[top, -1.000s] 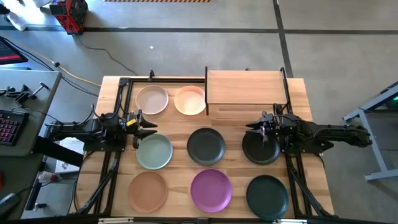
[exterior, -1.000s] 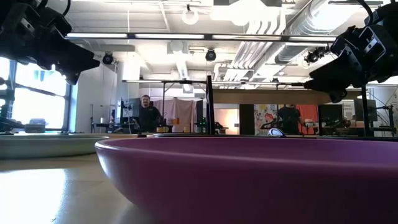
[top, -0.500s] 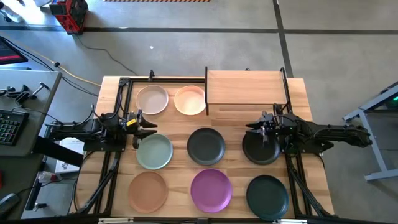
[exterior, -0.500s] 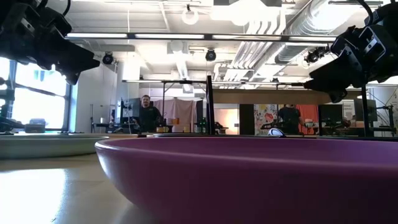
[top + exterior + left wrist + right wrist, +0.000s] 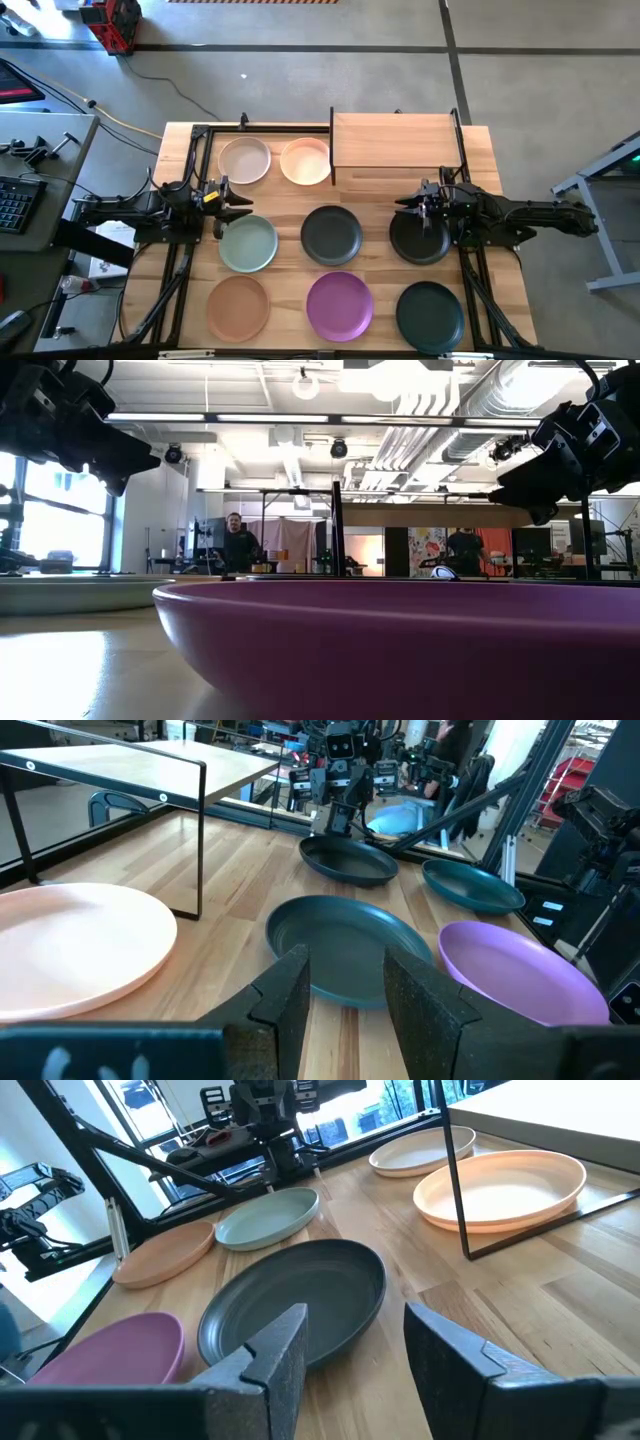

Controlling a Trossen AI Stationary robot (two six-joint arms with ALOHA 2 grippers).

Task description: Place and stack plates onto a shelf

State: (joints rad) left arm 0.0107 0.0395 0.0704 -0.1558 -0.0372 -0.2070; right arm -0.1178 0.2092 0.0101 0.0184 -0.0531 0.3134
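Eight plates lie flat on the tabletop: beige, peach, sage green, charcoal, black, terracotta, purple and dark green. The light-wood shelf stands on black posts at the far right, with nothing on it. My left gripper hovers open over the sage plate's far left rim. My right gripper hovers open over the black plate's far rim. Both wrist views show open fingers, left and right, with the charcoal plate ahead.
Black frame rails run along the table's left and right sides. The shelf's thin posts stand next to the peach plate. The purple plate fills the low view's foreground. People stand in the room far beyond the table.
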